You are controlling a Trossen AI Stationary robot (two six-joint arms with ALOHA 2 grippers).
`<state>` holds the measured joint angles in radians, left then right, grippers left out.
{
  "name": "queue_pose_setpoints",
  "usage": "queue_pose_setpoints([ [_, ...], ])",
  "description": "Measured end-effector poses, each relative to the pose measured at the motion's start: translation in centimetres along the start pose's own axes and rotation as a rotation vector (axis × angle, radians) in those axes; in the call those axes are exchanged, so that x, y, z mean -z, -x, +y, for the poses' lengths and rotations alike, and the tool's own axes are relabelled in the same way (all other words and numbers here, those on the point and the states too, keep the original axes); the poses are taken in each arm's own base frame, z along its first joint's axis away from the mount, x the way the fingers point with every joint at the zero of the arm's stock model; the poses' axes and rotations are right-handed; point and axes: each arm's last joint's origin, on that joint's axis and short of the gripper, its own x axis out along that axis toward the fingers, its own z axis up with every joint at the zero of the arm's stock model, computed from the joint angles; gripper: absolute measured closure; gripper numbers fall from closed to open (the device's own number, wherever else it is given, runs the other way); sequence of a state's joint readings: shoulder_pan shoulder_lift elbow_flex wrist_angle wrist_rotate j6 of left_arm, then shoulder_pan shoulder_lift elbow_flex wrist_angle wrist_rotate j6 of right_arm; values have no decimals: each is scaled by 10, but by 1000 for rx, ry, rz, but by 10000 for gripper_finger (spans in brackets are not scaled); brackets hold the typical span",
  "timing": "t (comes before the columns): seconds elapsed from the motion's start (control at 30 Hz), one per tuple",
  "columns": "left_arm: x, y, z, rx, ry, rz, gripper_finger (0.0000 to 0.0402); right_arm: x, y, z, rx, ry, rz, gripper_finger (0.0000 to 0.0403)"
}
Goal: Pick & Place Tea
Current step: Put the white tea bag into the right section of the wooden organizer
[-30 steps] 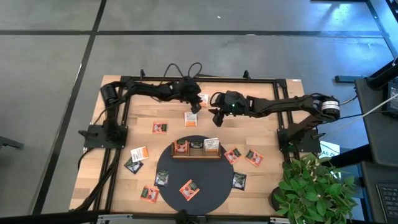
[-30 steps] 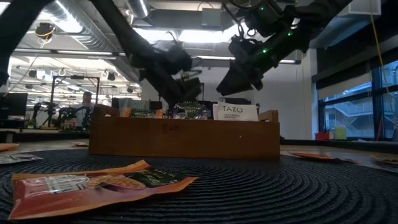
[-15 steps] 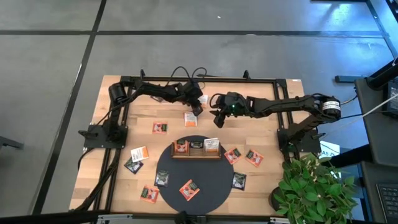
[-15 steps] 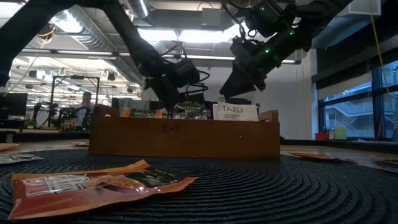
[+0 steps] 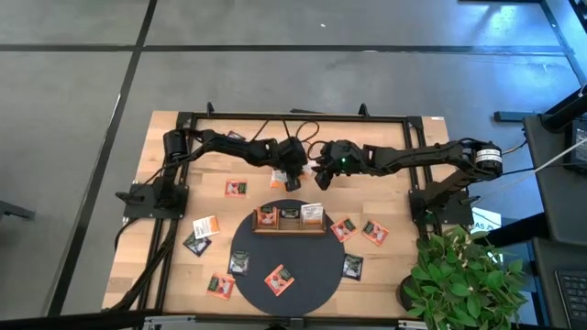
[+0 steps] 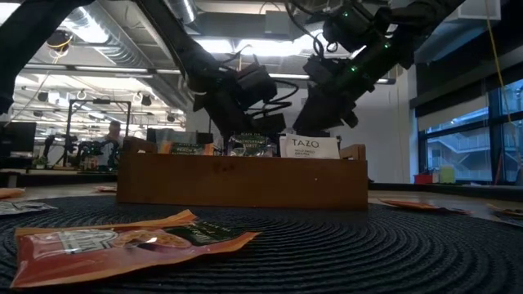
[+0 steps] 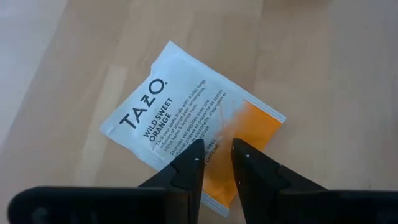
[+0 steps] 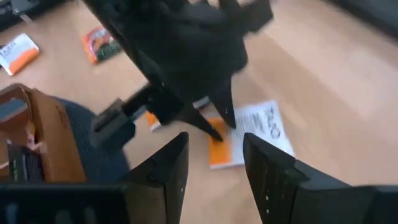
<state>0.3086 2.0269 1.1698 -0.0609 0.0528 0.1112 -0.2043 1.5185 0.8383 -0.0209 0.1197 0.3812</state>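
Observation:
The tea is many small flat sachets scattered on the wooden table and the round dark mat (image 5: 303,266). One white-and-orange sachet (image 7: 186,124) lies flat on the bare wood just beyond the mat's far edge. My left gripper (image 7: 216,155) points down over its orange end, fingers a narrow gap apart. My right gripper (image 8: 214,165) is open and hovers just to the right of the left one (image 5: 321,172), above the table. Three sachets stand in the brown tray (image 5: 289,228). My left gripper comes from above, pointing down at the sachet's orange end (image 7: 245,127), where it meets the white part. Its fingertips (image 7: 194,160) stand over that spot. I cannot tell whether they touch the sachet, which lies flat on the table.
The tray sits on the mat's far part, just nearer than both grippers. Other sachets lie left (image 5: 236,188), (image 5: 204,226) and right (image 5: 374,232) of the mat, and on it (image 5: 279,279). A potted plant (image 5: 459,275) stands at the near right corner. The two grippers are close together.
My left gripper has moved from near the far edge toward the near edge and down, until it stands over the white-and-orange sachet beside my right gripper. The sachet has slid toward the near edge along with my left gripper. My right gripper has kept its place.

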Motion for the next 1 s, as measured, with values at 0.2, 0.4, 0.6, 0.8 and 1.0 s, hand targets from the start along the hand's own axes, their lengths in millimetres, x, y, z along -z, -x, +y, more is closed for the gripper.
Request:
queue_pose_setpoints([
  [0.2, -3, -2, -10, -22, -31, -26, 319, 22, -4, -24, 102, -148, 111, 249],
  [0.4, -5, -2, -10, -22, -66, -47, 322, 36, -10, -57, 30, -322, 82, 249],
  [0.6, -6, -2, -15, -18, -111, -54, 322, 47, -10, -76, 43, -443, 71, 249],
  [0.8, -7, -14, -23, -11, -166, -118, 321, 58, -21, -77, 59, -466, 104, 249],
  [1.0, -7, -17, -25, -6, -160, -125, 322, 70, -38, -79, 90, -512, 159, 249],
])
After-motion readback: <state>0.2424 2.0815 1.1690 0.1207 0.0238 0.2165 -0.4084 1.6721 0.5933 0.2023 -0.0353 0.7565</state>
